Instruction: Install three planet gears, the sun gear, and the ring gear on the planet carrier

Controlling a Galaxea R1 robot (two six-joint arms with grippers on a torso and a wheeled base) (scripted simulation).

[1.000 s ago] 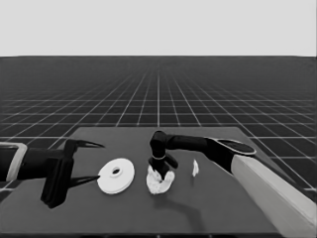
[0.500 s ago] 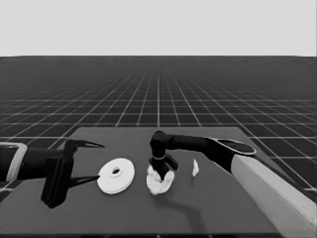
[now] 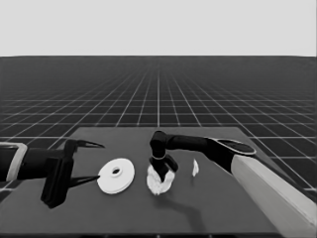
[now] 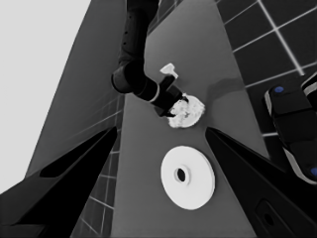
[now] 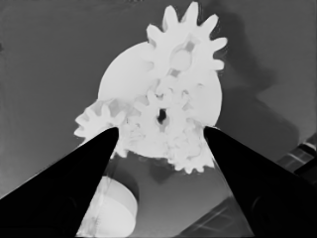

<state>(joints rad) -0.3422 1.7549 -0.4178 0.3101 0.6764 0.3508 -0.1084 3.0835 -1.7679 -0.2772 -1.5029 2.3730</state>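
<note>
The smaller round part [image 3: 159, 180] lies at the table's middle with several small toothed gears [image 5: 182, 47] on it, one [image 5: 162, 118] at its centre. My right gripper [image 3: 164, 171] hangs straight over this cluster. It is open, one finger on each side of the gears [image 5: 161, 130], gripping none of them. The larger round part [image 3: 116, 175] lies flat just left of the cluster, bare, with its small hole [image 4: 181, 174] showing. At the table's left end my left gripper [image 3: 87, 161] waits open beside the larger round part, not touching it.
A thin white piece [image 3: 195, 168] lies right of the cluster, under the right forearm [image 3: 198, 144]. Dark machinery with blue lights [image 4: 292, 124] stands past the table's edge. A white rounded shape [image 5: 116, 208] shows between the right fingers' bases.
</note>
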